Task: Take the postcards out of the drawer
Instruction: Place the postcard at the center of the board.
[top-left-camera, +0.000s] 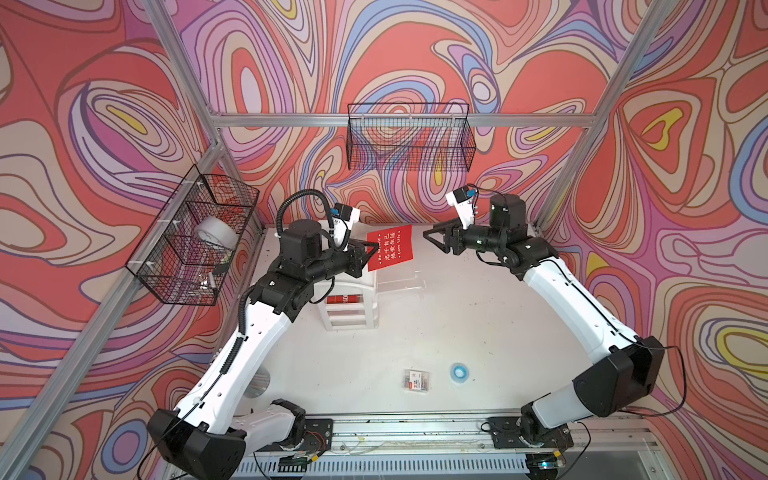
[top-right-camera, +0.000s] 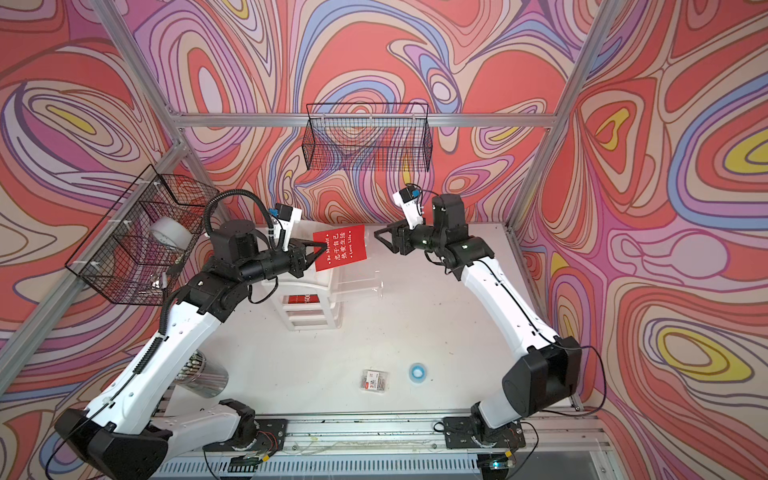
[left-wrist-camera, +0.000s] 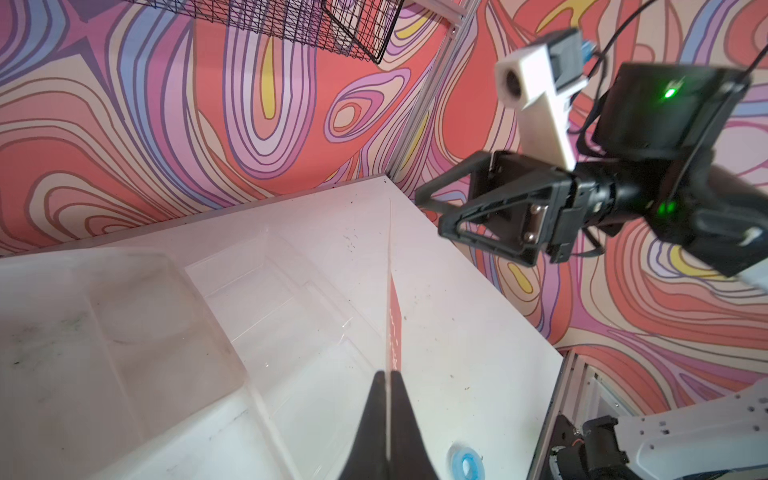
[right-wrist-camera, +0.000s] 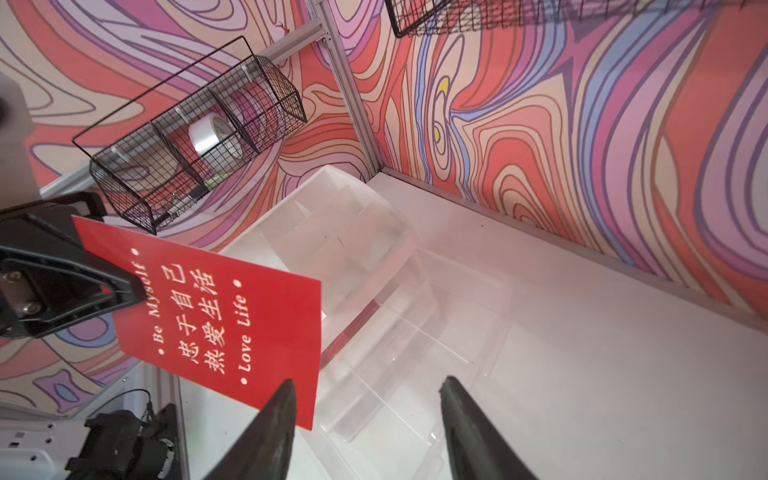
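Observation:
A red postcard with white lettering hangs in the air above the white drawer unit. My left gripper is shut on its left edge. In the left wrist view the postcard shows edge-on. My right gripper is open, just right of the postcard and apart from it. The clear drawer stands pulled out below. A second red postcard shows inside the unit lower down.
A wire basket holding a white tape roll hangs on the left wall, another basket on the back wall. A small clear packet and a blue tape ring lie near the front. A metal cup lies under my left arm.

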